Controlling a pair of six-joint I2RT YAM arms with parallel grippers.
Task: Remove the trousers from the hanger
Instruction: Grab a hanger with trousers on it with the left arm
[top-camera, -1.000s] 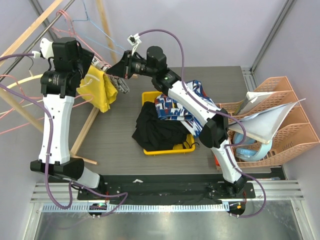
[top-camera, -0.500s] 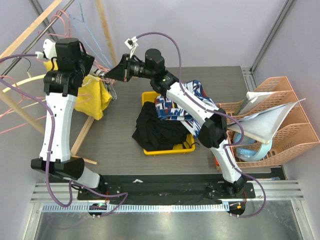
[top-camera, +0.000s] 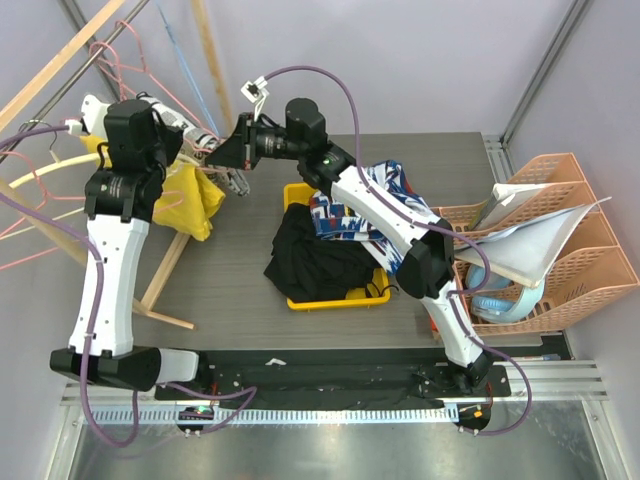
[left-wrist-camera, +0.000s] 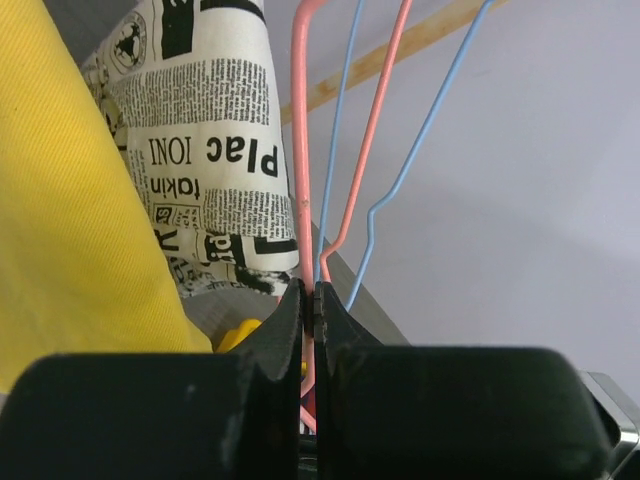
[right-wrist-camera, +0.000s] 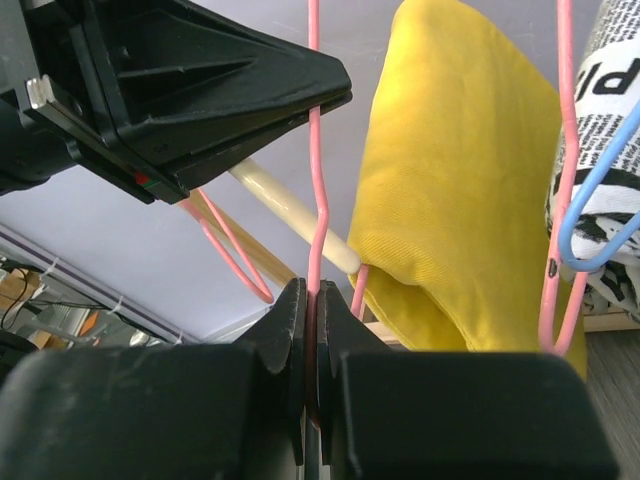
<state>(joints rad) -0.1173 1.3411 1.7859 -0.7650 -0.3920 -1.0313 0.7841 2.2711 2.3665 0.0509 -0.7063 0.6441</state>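
From above, both arms reached to the far left corner of the table (top-camera: 240, 290). There the yellow trousers (top-camera: 190, 195) hung bunched against a wooden rack (top-camera: 165, 265), among a tangle of wire hangers. That view did not resolve how the fingers stood.

The wrist cameras did. The left gripper (left-wrist-camera: 309, 295) was pinched tight on the wire of a pink hanger (left-wrist-camera: 298, 150), with no gap between its jaws. Its camera also caught a newsprint-printed cloth (left-wrist-camera: 200, 150) just beside the trousers and a blue hanger (left-wrist-camera: 420, 130) running close alongside the pink wire.

The right gripper (right-wrist-camera: 313, 295) was likewise clamped on a pink wire. Only its camera showed the other gripper's black wedge gripping that same wire higher up. It also showed the trousers folded over the hanger's lower run, with a cream rod (right-wrist-camera: 290, 215) behind them.

Only the overhead view took in the rest of the dark grey table. A yellow bin (top-camera: 335, 300) sat near the middle, holding a black garment (top-camera: 310, 260) and a patterned garment (top-camera: 350, 215) that spilled over its far right rim. Orange baskets (top-camera: 560, 260) of flat pale items stood at the right edge. Pale lilac walls (top-camera: 420, 60) closed in the far side.
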